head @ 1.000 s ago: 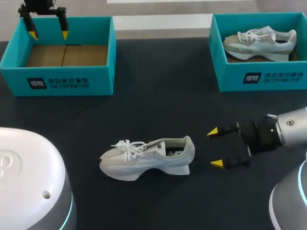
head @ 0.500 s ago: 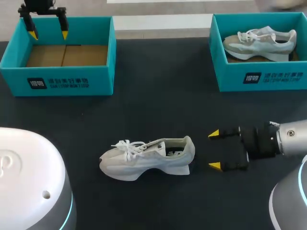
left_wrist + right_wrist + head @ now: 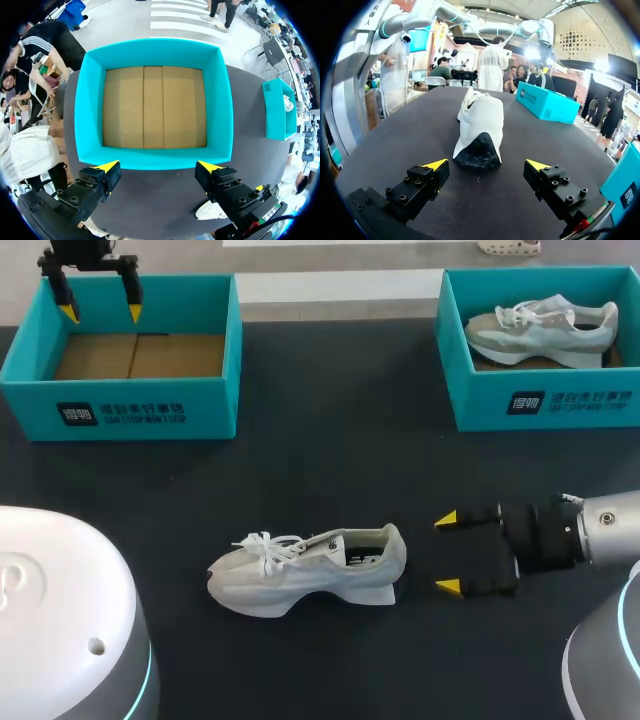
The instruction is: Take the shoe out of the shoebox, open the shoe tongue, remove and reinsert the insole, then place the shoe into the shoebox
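Observation:
A white shoe (image 3: pixel 305 569) stands upright on the black table, toe to the left, heel to the right. My right gripper (image 3: pixel 447 552) stands open just right of the heel, fingers pointing at it, not touching. In the right wrist view the shoe (image 3: pixel 479 125) lies ahead of the open gripper (image 3: pixel 487 164), its dark heel sole nearest. My left gripper (image 3: pixel 100 311) hangs open over the far edge of the empty teal shoebox (image 3: pixel 125 400) at the back left. The left wrist view looks down into that shoebox (image 3: pixel 154 107) past the open gripper (image 3: pixel 159 165).
A second teal shoebox (image 3: pixel 545 398) at the back right holds another white shoe (image 3: pixel 540 330). Bare black table (image 3: pixel 330 460) lies between the boxes and the loose shoe.
My right gripper has moved slightly left and down toward the shoe's heel, then stayed put. The left arm and the shoe have not moved.

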Tool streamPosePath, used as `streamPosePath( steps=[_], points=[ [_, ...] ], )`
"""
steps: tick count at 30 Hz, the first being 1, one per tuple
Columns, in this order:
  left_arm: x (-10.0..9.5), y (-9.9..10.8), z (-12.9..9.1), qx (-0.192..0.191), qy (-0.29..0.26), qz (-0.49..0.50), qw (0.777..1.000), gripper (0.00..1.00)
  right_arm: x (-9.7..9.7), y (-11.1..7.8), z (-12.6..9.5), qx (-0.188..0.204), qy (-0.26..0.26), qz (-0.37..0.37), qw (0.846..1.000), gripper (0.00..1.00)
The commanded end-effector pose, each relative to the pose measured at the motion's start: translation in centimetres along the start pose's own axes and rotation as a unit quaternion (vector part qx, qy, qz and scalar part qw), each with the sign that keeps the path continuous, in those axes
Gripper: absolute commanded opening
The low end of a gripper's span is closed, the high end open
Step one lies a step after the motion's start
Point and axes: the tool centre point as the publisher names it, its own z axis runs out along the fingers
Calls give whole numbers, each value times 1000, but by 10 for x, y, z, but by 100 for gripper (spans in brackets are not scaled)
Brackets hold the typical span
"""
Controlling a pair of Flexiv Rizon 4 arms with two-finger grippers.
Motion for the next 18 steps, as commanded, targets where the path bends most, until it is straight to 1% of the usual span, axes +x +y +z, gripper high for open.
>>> streamPosePath(
  steps=[1, 6, 7, 18],
  points=[
    [0, 0, 0, 0, 0, 0, 1000, 100, -1, 6, 10, 1, -13, 0, 1000, 100],
    [0, 0, 0, 0, 0, 0, 1000, 100, -2, 15, 23, -2, -22, -3, 1000, 100],
    [0, 0, 0, 0, 0, 0, 1000, 100, 0, 16, 26, 4, -21, -3, 1000, 100],
    [0, 0, 0, 0, 0, 0, 1000, 100, 7, 28, 54, 2, -25, 9, 1000, 100]
  ],
)
